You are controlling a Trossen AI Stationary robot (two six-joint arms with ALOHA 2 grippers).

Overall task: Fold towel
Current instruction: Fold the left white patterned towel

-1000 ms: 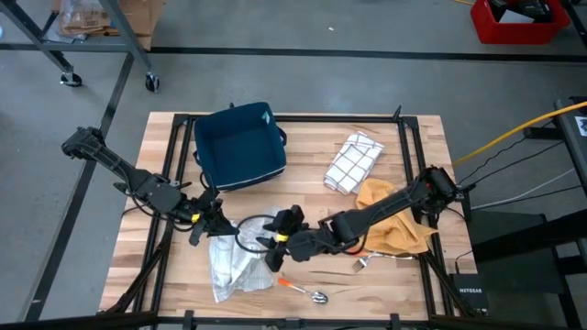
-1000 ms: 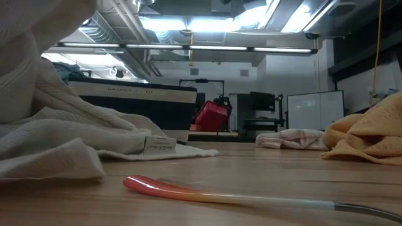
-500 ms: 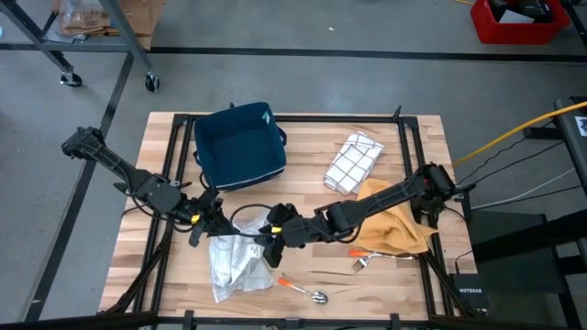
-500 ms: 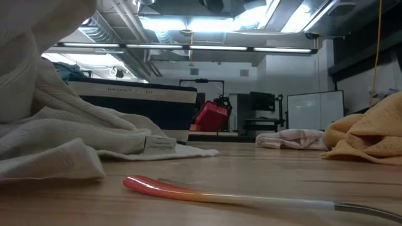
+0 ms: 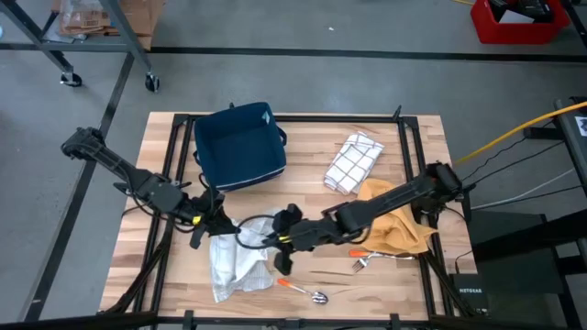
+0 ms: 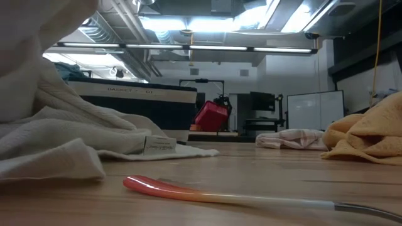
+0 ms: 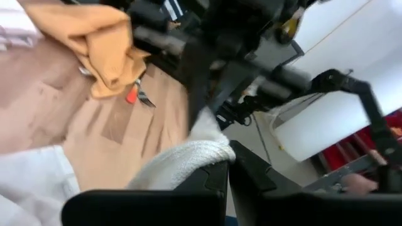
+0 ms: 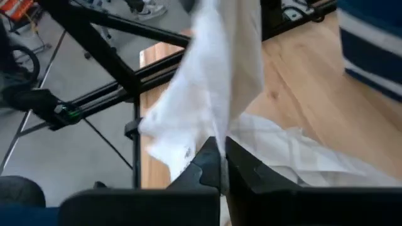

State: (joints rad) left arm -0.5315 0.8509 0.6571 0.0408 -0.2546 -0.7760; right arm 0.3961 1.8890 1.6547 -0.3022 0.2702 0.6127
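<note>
The white towel [image 5: 234, 264] lies crumpled on the near-left part of the wooden table [image 5: 303, 128]. Its upper edge is lifted between my two grippers. My left gripper [image 5: 213, 226] is shut on that edge at the towel's left. My right gripper [image 5: 278, 242] is shut on it at the towel's right. In the low view the towel [image 6: 50, 135] fills the left, its lower folds resting on the tabletop. The left wrist view shows my left gripper [image 7: 227, 171] with towel [image 7: 182, 160] bulging from it. The right wrist view shows my right gripper [image 8: 221, 161] with towel [image 8: 213, 81] rising from it. My left gripper pinches a bunched bit of the towel's upper edge [image 7: 210, 150] between its two fingers, coming nearly level from the table's left. The rest of the towel hangs down onto the table. My right gripper pinches the towel's edge [image 8: 217, 129] between its two fingertips, slanting down from the table's right. The cloth stands up past the fingers in loose folds; how many layers, I cannot tell. The lower part lies on the table.
A dark blue basket [image 5: 240, 145] stands at the far left. A checked cloth [image 5: 353, 163] and a mustard cloth [image 5: 394, 225] lie to the right. A spoon with an orange handle [image 5: 298, 289] and a fork [image 5: 362, 264] lie near the front edge.
My right gripper has swung toward the towel's upper right edge, then drawn back a little toward the near edge, and it has taken hold of that edge. My left gripper has kept its place, shut on the towel. The towel's lower part has stayed on the table.
</note>
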